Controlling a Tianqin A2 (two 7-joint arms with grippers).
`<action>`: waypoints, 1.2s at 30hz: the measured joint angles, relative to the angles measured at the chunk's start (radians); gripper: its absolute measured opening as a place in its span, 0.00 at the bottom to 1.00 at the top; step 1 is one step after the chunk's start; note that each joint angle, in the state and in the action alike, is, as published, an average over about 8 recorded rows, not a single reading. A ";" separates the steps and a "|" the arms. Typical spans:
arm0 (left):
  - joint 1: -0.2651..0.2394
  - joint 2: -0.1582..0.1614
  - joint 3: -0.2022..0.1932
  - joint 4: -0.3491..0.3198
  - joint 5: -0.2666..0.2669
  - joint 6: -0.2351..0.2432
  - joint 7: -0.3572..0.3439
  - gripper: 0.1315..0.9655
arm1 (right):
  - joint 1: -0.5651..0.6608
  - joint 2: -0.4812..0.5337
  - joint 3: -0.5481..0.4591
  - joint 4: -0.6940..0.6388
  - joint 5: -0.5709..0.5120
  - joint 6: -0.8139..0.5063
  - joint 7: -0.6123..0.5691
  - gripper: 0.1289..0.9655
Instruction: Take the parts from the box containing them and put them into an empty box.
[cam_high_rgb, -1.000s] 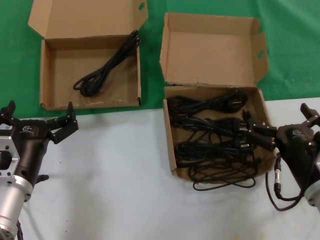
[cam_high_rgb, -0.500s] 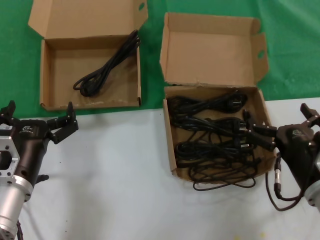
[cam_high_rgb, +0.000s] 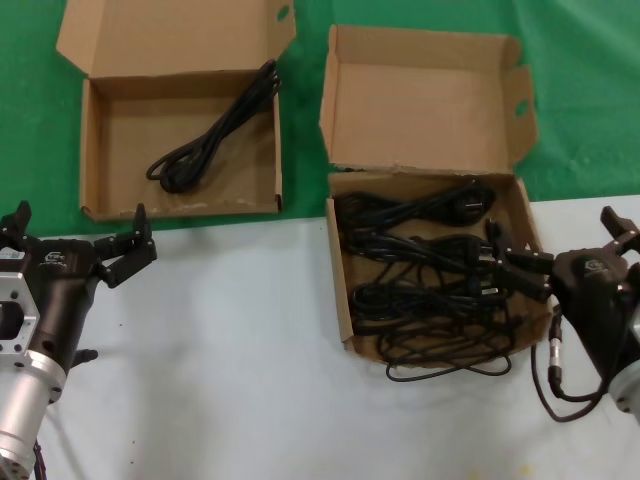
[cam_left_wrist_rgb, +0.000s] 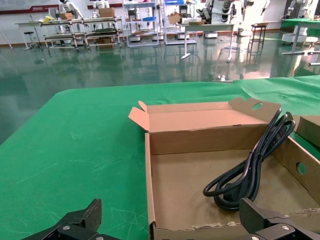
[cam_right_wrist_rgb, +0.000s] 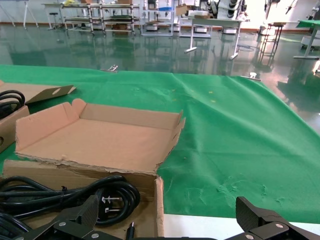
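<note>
The box with the flapped lid (cam_high_rgb: 425, 100) stands at the right and holds several tangled black power cords (cam_high_rgb: 420, 270); one loop spills over its front edge onto the white table. The wide box (cam_high_rgb: 130, 130) at the back left holds one coiled cord (cam_high_rgb: 205, 140). My right gripper (cam_high_rgb: 560, 238) is open at the full box's right wall, one finger over the cords. In the right wrist view its gripper (cam_right_wrist_rgb: 167, 225) straddles that wall (cam_right_wrist_rgb: 159, 205), a plug (cam_right_wrist_rgb: 107, 202) just beyond. My left gripper (cam_high_rgb: 80, 222) is open in front of the wide box; the left wrist view shows the gripper (cam_left_wrist_rgb: 172, 230) facing the cord (cam_left_wrist_rgb: 250, 170).
Both boxes sit where the white table (cam_high_rgb: 250, 350) meets the green cloth (cam_high_rgb: 580, 80). The robot's own cable with a silver connector (cam_high_rgb: 555, 360) hangs beside my right arm. The lids stand open behind the boxes.
</note>
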 joint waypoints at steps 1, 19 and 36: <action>0.000 0.000 0.000 0.000 0.000 0.000 0.000 1.00 | 0.000 0.000 0.000 0.000 0.000 0.000 0.000 1.00; 0.000 0.000 0.000 0.000 0.000 0.000 0.000 1.00 | 0.000 0.000 0.000 0.000 0.000 0.000 0.000 1.00; 0.000 0.000 0.000 0.000 0.000 0.000 0.000 1.00 | 0.000 0.000 0.000 0.000 0.000 0.000 0.000 1.00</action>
